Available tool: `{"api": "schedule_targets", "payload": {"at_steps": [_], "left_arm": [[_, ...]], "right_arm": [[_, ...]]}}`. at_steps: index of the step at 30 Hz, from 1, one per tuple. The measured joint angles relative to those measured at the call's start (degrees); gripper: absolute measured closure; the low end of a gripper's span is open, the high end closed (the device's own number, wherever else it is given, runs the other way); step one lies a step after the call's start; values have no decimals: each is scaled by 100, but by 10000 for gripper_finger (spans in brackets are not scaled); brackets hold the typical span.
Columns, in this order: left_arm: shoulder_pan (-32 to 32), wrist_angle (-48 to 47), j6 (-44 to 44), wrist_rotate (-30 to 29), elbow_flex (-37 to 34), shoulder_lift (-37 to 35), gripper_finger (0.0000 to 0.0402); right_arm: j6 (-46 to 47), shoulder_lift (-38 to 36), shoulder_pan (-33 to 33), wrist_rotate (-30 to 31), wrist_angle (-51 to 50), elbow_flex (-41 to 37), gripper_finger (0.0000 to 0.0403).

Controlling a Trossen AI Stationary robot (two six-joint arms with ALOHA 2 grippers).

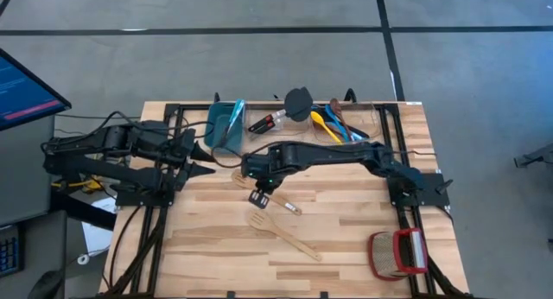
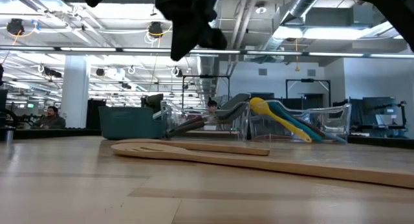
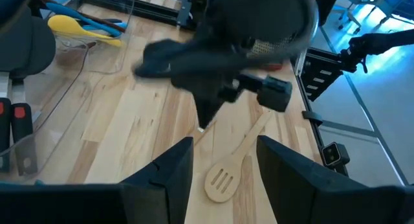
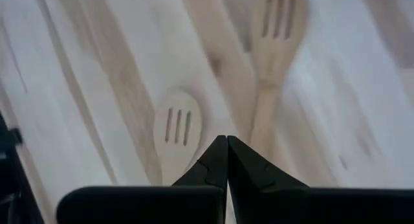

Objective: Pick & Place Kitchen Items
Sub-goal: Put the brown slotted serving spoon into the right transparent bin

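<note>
Two slotted wooden spoons lie flat on the table near its middle: one and one nearer the front; both show in the right wrist view. My right gripper hangs above them, pointing down, shut and empty, well clear of the table in the low view. My left gripper waits open at the table's left, level, pointing right. More utensils, a black spatula, a yellow spoon and blue ones, lie in a clear holder at the far edge.
A teal bin stands at the far edge, left of the clear holder. A red-and-tan woven basket sits at the near right corner. A monitor stands off the table's left side.
</note>
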Motion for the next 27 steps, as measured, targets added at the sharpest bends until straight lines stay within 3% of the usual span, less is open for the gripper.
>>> {"api": "schedule_targets", "payload": {"at_steps": [10, 27], "left_arm": [[2, -41, 2, -11, 0, 4, 243], [2, -406, 0, 13, 0, -9, 243]], "right_arm": [[-385, 741, -76, -312, 8, 3, 403], [-400, 781, -418, -270, -599, 1, 403]]}}
